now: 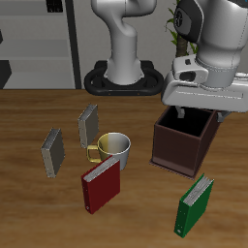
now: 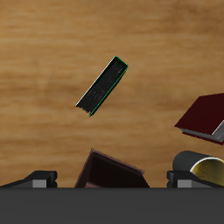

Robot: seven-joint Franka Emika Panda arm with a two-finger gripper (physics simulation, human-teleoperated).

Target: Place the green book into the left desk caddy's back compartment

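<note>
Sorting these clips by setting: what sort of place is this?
Likely a study or office: a wooden table with books, such as a green book, a mug and a desk caddy.

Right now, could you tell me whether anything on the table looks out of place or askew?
Nothing looks spilled or damaged. The green book, red book and two grey books stand upright at differing angles around the mug.
</note>
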